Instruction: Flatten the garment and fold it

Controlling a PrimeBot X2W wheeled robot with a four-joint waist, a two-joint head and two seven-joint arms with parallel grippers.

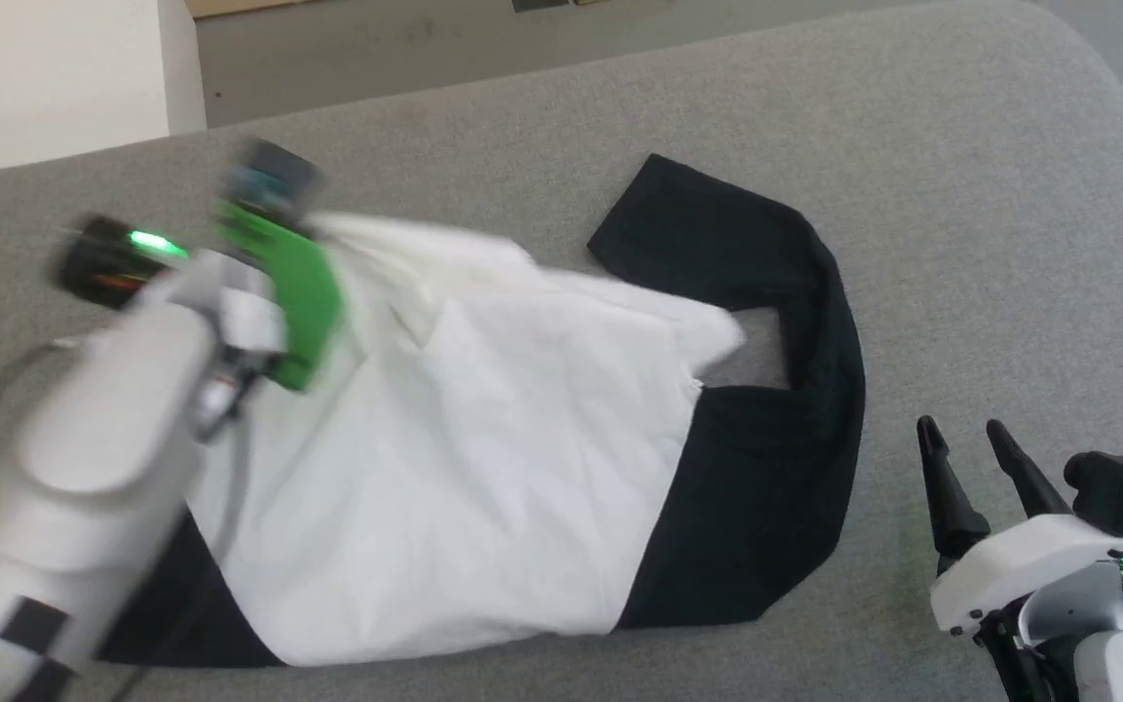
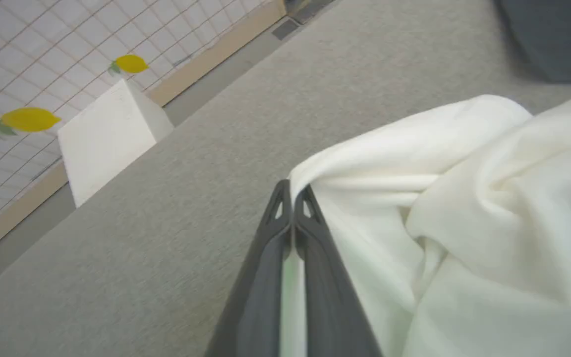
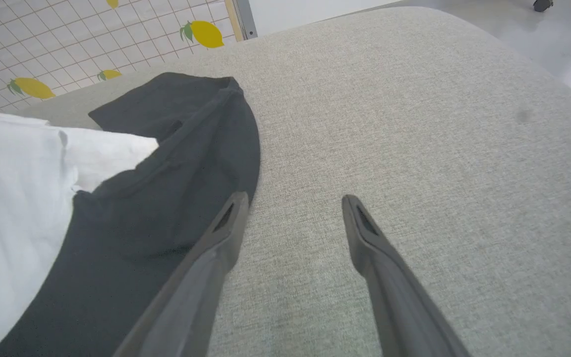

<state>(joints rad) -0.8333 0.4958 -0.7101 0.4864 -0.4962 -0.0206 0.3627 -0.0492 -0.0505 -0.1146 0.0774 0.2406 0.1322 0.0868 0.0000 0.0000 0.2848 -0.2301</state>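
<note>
The garment (image 1: 464, 458) lies crumpled across the grey table, its white body in the middle. One black sleeve (image 1: 795, 322) curls round on the right, and more black cloth peeks out at the lower left. My left arm (image 1: 269, 263) is blurred over the shirt's far left part. In the left wrist view my left gripper (image 2: 293, 191) is shut on a bunched edge of the white cloth (image 2: 464, 223), lifted above the table. My right gripper (image 1: 961, 434) stands open over bare table just right of the black sleeve (image 3: 176, 163), holding nothing (image 3: 293, 203).
The grey padded table (image 1: 961, 195) has a rounded far right corner with floor beyond it. A white box (image 1: 55, 68) stands off the table's far left edge, in front of a tiled wall with lemon prints (image 2: 28, 119).
</note>
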